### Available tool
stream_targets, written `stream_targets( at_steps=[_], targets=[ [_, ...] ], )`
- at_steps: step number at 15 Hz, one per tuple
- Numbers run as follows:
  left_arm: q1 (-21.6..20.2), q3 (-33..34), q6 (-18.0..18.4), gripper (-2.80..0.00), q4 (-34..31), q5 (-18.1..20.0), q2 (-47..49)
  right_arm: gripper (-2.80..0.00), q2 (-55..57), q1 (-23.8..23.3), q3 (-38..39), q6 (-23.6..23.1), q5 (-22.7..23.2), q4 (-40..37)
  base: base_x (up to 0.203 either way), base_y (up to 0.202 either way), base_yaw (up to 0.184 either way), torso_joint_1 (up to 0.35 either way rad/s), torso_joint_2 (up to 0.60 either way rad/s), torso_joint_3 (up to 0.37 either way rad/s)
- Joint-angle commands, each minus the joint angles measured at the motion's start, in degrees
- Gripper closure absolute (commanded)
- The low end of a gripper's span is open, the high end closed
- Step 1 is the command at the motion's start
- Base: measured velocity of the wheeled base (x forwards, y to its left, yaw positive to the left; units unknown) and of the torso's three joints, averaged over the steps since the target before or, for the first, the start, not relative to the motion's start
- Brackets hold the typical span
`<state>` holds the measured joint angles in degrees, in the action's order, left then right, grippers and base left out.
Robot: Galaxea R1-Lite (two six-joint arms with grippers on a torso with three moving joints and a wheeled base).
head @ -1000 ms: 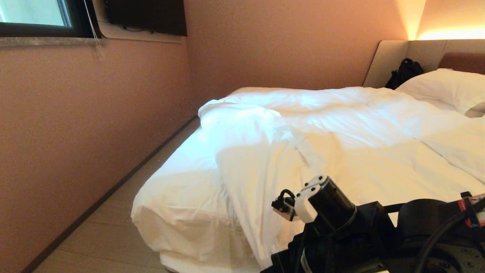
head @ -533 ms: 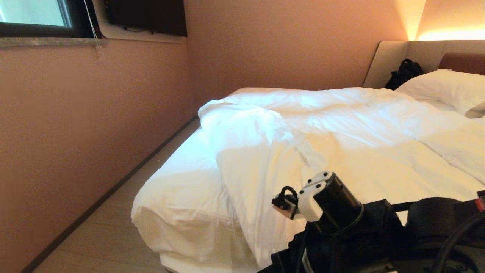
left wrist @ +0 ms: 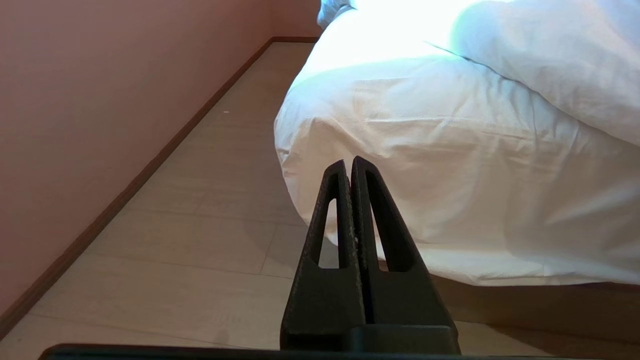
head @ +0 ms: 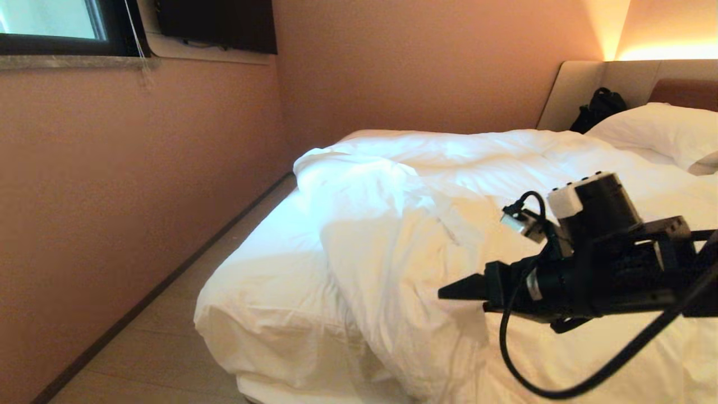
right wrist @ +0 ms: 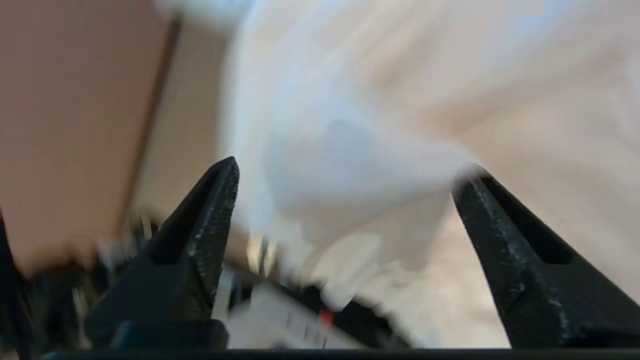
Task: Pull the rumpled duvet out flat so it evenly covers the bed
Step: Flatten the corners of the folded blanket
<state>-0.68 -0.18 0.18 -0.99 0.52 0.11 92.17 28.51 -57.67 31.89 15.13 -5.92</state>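
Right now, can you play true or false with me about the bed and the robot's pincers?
1. The duvet lies smooth and flat over the whole bed. False: it is rumpled and bunched, and the mattress corner nearest the wall is bare sheet.
2. The right pincer is open. True: its two fingers stand wide apart with the duvet in front of them.
3. The left pincer is squeezing the duvet. False: it is shut on nothing, well above the floor, pointing at the side of the bed.
4. A white pillow lies by the headboard. True.
5. A black bag leans against the headboard. True.
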Motion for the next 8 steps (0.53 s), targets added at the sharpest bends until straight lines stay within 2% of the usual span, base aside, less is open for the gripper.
stream_targets(
  at_steps=[1, 8],
  targets=[
    [0.0, 0.0, 0.0, 0.00, 0.0, 0.0, 0.0, -2.80, -1.4, -5.7, -2.0, 1.2, 3.0, -0.3, 0.000, 0.000, 0.000, 0.000, 0.00, 0.000],
    [0.0, 0.0, 0.0, 0.00, 0.0, 0.0, 0.0, -2.80, 0.1, -11.7, -9.1, 3.9, 4.0, -0.4, 0.000, 0.000, 0.000, 0.000, 0.00, 0.000]
  ],
)
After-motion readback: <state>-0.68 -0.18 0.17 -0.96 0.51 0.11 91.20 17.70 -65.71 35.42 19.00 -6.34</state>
